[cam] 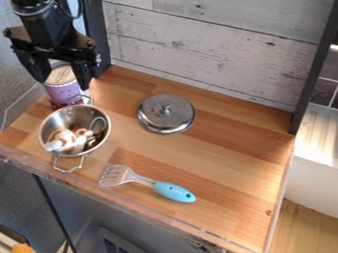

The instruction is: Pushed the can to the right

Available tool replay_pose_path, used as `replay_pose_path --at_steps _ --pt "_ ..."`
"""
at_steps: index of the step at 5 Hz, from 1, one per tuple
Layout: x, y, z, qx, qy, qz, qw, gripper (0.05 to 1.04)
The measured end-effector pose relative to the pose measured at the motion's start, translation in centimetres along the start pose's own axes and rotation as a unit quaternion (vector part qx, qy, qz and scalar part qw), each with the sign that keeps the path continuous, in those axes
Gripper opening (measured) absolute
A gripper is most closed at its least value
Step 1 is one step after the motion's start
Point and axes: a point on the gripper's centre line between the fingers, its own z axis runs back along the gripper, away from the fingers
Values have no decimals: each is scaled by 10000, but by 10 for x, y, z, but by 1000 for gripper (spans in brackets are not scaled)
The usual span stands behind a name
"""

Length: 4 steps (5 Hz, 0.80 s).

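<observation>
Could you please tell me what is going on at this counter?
A robot arm has its gripper at the purple can in the far left corner of the wooden counter, fingers apart, one toward each side of the can's top. Whether they touch it, I cannot tell. The task is to push the can to the right. Just nearer the camera is a metal pot with something white and brown inside; a metal lid and a blue-handled spatula lie to its right.

Bright light leaves pale glare on the counter (264, 170).
</observation>
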Motion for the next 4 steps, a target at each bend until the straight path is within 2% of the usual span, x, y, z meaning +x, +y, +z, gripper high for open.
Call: replay_pose_path --at_steps 1,2,3,4 --pt "-3 -1 -5 -30 127 12 9999 999" --pt "2 19 -3 32 202 370 9991 999" --pt "10 40 -10 122 341 929 9950 999" --pt "19 67 -12 406 352 1880 9807 999"
